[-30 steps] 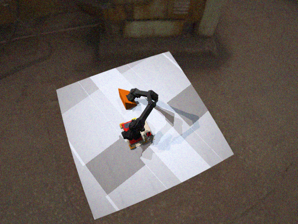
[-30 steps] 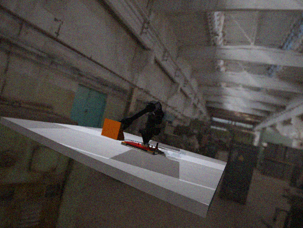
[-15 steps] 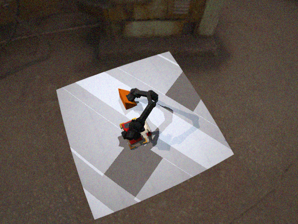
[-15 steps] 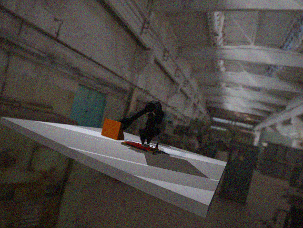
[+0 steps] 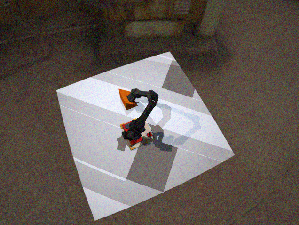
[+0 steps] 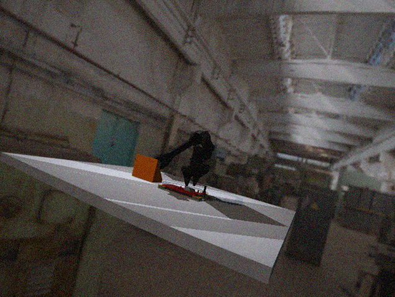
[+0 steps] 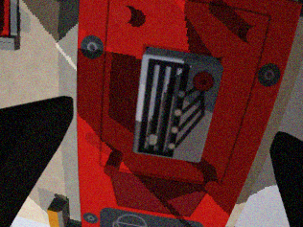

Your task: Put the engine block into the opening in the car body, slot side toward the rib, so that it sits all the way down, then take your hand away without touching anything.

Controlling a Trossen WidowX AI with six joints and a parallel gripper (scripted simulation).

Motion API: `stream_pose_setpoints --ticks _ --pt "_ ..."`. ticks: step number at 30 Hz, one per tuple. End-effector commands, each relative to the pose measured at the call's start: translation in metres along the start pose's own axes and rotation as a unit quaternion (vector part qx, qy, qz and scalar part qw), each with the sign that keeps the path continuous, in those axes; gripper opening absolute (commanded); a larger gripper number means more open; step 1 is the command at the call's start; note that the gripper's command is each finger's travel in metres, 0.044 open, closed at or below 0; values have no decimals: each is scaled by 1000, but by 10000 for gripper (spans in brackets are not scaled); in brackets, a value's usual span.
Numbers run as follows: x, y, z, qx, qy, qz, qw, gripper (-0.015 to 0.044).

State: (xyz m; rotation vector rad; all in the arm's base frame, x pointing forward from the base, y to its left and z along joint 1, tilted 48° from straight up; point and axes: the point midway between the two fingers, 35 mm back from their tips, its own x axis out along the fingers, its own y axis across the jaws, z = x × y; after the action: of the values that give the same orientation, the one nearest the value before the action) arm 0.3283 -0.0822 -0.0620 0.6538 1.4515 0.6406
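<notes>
Wrist view: the red car body (image 7: pixel 96 108) fills most of the frame, lying flat w/ its long axis running 12 to 6 o'clock. The grey engine block (image 7: pixel 174 104) sits in the opening near the body's centre, pale vertical ribs on its left half, a stepped pattern and a small red dot toward 2 o'clock on its top face. How deep it is seated can't be judged from this angle. Dark round studs mark the body at approx. 10 and 3 o'clock of the block, and a grey plate w/ outlined shapes lies at 6 o'clock near the lower edge.

The fingers are spread wide, one dark pad at 9 o'clock and the other at 3 o'clock of the frame, both well apart from the block and holding nothing (the block stands free between them, no contact visible).

Top view: the black arm (image 5: pixel 146 111) rises from an orange wedge-shaped base (image 5: pixel 125 100) and folds back down toward 7 o'clock, its gripper (image 5: pixel 131 134) over the car body, which rests on the white-and-grey table (image 5: pixel 96 149). Red and orange edges of the body peek out around the gripper.

Exterior view: the arm hangs over the flat red body (image 6: pixel 178 189), gripper pointing down, base at 10 o'clock of it.
</notes>
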Motion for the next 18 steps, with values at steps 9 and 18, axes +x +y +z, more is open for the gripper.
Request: stream_pose_setpoints --ticks 9,18 --pt "-3 1 1 -3 3 -2 1000 230" --pt "-3 1 1 -3 3 -2 1000 0"
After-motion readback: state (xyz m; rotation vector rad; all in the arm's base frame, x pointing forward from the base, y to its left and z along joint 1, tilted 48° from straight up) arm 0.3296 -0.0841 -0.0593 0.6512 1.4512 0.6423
